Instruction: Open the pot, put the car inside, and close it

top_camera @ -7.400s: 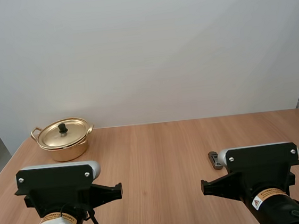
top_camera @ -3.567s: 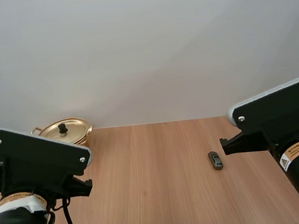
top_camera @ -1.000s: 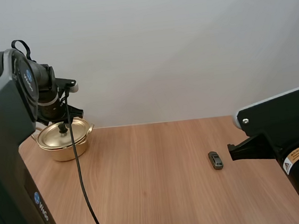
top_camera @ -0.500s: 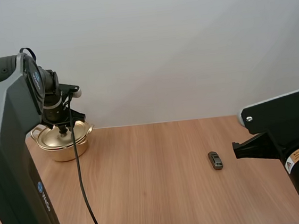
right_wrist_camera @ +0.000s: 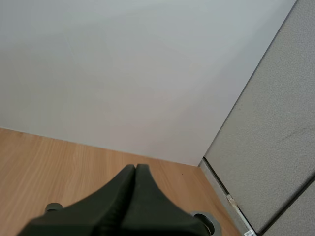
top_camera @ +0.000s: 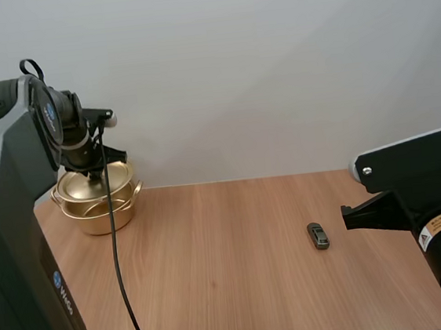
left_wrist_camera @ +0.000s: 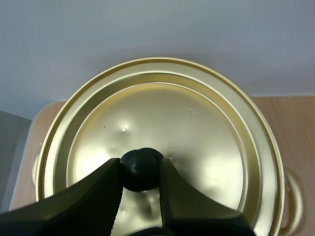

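1. The left gripper [left_wrist_camera: 140, 171] was clamped on the black knob [left_wrist_camera: 141, 162] of the lid [left_wrist_camera: 197, 128], just above the pot [top_camera: 99, 215].
2. The car [top_camera: 317, 235] lay on the table [top_camera: 234, 290], well apart from it.
3. The right gripper [right_wrist_camera: 135, 169] had its fingers pressed together, empty.
4. The lid hid only part of the pot's interior.

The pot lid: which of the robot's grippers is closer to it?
Left. The left gripper pinches the knob of the lid, held just over the pot. The right gripper, shut on nothing, is near the table's right edge.
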